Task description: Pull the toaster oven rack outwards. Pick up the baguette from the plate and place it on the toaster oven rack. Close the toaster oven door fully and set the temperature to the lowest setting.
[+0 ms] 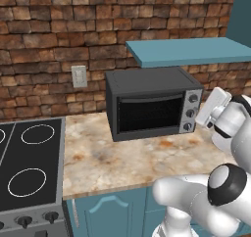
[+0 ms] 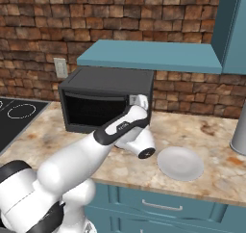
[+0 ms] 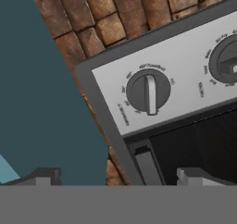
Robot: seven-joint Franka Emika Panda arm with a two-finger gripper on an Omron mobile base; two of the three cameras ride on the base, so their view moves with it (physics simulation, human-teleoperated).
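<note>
Boxy dark grey toaster oven (image 1: 149, 104) sits on the mottled marble desk (image 1: 127, 162) against the brick wall (image 1: 59, 30), door (image 1: 149, 112) shut, under a teal shelf (image 1: 191, 51). Claw (image 3: 118, 176) gapes wide, empty, facing the silver panel's round ribbed knob (image 3: 148, 91). Right base view shows the bare white plate (image 2: 181, 162) beside the arm.
</note>
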